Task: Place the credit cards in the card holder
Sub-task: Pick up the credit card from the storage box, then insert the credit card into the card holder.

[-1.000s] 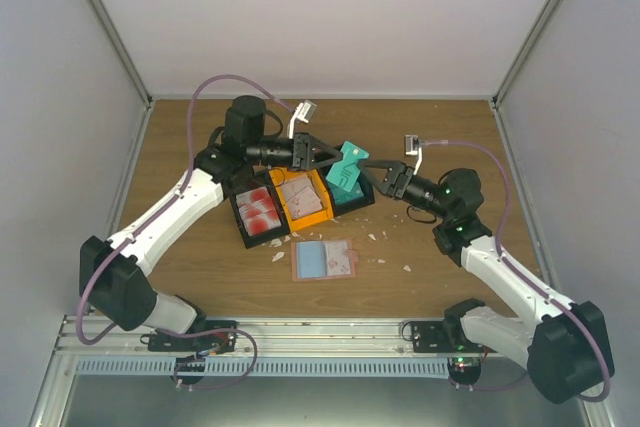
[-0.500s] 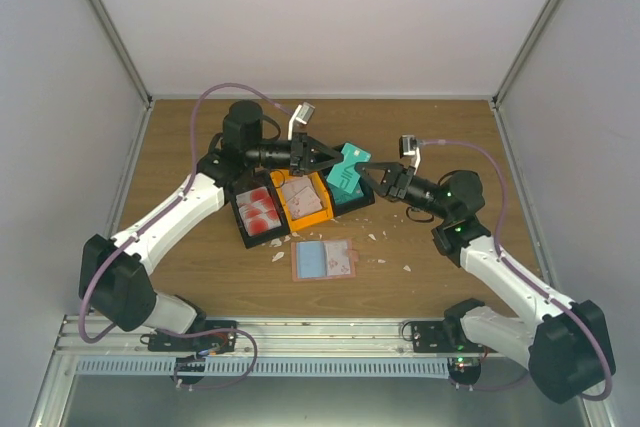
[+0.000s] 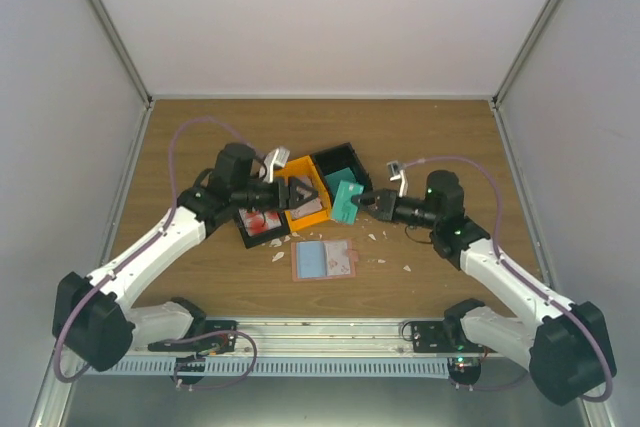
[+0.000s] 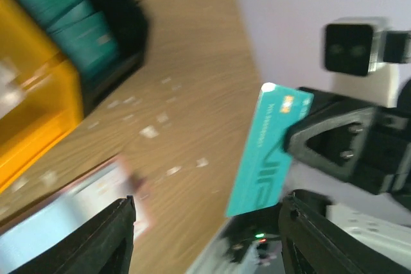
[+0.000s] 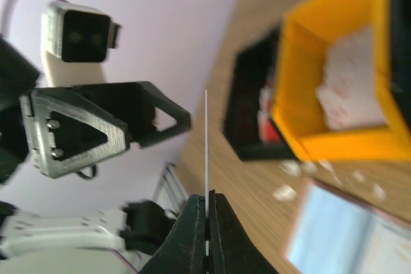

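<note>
Credit cards (image 3: 262, 219) are mostly sorted in a row of bins, but one teal card (image 3: 347, 204) is up off the table (image 3: 450, 137). The right gripper (image 3: 364, 204) pinches it at one end. From the right wrist we see the card edge-on, a thin line rising from between two fingers closed tight against it. From the left wrist it stands tilted with its printed face towards us, and the right gripper's black fingers clamp its right-hand edge.

The left gripper (image 3: 315, 197) faces the card from the other side, over the orange bin (image 3: 300, 215). Its fingers (image 4: 115, 235) are spread wide and hold nothing. The card sits beyond them, and as far as we can tell it touches neither.

For the bins, we note red-blobbed cards in the left black bin (image 3: 243, 230), pale cards (image 5: 350, 81) in the orange bin and a teal stack (image 4: 70, 11) in the far black bin (image 3: 340, 159).

The card holder (image 3: 323, 259) lies open and flat on the table on the near side of the bins, its light blue pocket side up. It is well apart from the held card. Small paper scraps (image 3: 380, 237) lie scattered on the wood around it.
</note>
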You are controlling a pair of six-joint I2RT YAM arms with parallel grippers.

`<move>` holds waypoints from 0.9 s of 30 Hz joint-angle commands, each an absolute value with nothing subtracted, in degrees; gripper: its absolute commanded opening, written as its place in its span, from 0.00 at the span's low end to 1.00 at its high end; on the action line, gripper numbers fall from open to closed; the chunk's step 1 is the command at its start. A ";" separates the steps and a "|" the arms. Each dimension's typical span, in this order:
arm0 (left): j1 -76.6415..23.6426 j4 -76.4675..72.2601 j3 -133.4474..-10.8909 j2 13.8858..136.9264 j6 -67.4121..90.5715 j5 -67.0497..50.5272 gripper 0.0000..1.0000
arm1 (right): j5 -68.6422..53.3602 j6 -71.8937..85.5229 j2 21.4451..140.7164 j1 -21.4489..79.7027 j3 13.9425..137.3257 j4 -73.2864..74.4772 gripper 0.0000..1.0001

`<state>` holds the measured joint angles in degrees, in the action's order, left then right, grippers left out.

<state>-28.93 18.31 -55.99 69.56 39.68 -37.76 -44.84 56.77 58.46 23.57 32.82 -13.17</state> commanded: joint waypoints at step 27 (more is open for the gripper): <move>-41.03 1.90 -26.35 77.97 45.84 -20.52 0.37 | -46.83 42.44 82.65 30.70 27.07 -6.77 0.01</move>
